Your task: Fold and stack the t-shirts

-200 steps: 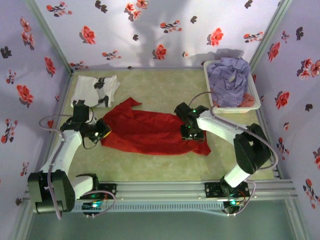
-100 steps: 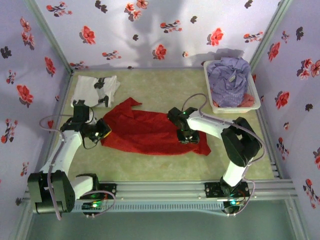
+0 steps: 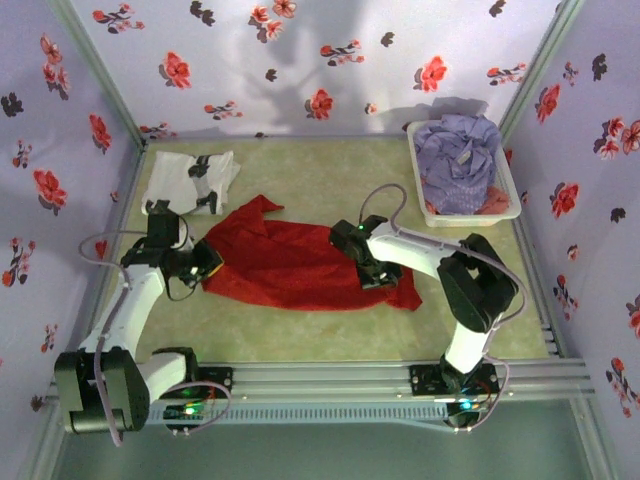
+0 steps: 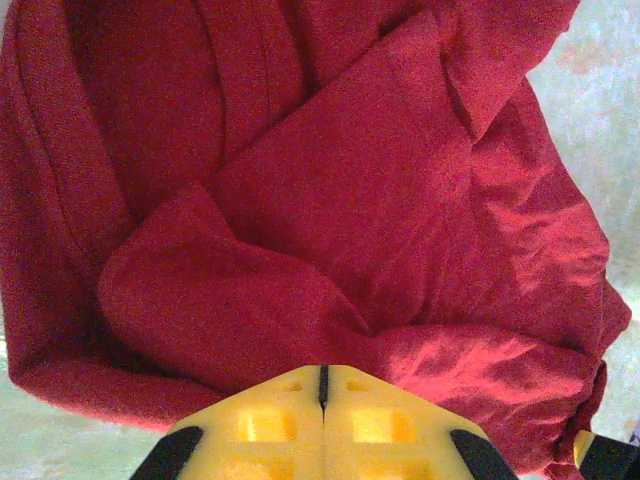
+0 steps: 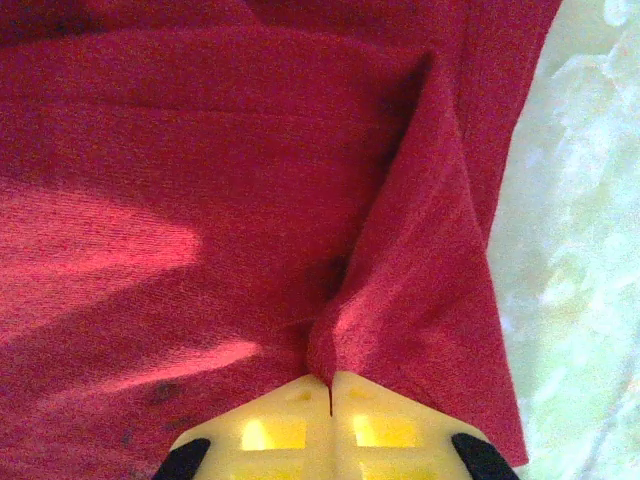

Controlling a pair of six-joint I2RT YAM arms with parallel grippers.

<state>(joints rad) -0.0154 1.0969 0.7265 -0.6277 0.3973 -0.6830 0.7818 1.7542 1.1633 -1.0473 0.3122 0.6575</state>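
The red shirt lies spread out. The left gripper is shut and empty above its left end. The right gripper, jaws closed, pinches a raised fold near its right end, likely to fold it over. The white shirt sits behind the red shirt's left end. Over the last second the right gripper edged left and closed, while the left stayed shut.

No legible text, label, number or brand noted anywhere. Black print on white shirt: too small to read.
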